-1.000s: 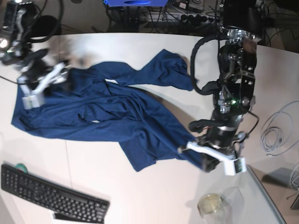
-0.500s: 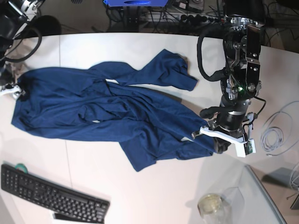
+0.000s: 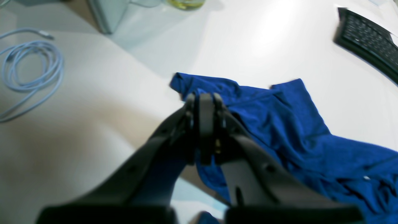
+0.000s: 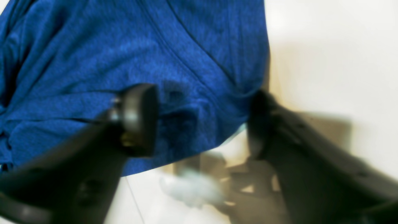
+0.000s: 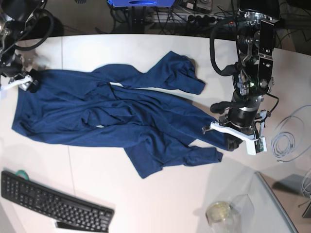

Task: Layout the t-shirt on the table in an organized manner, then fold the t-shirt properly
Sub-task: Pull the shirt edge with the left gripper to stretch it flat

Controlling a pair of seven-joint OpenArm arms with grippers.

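A dark navy t-shirt (image 5: 121, 121) lies spread and rumpled across the white table (image 5: 160, 199), stretching from the far left edge to the right side, with one sleeve (image 5: 175, 73) flung toward the far edge. On the right of the overhead view, the left gripper (image 5: 233, 138) has its jaws clenched on a corner of the t-shirt; the wrist view shows the blue cloth (image 3: 279, 124) pinched between the closed tips. At the far left, the right gripper (image 4: 202, 124) sits at the shirt's other end. Its jaws stand apart, one over the fabric (image 4: 140, 62) and one at its edge; the view is blurred, so whether they grasp any cloth I cannot tell. A black keyboard (image 5: 53, 201) lies near the front left. A coiled pale cable (image 5: 286, 138) rests on the right, and a glass jar (image 5: 221, 213) stands at the front.
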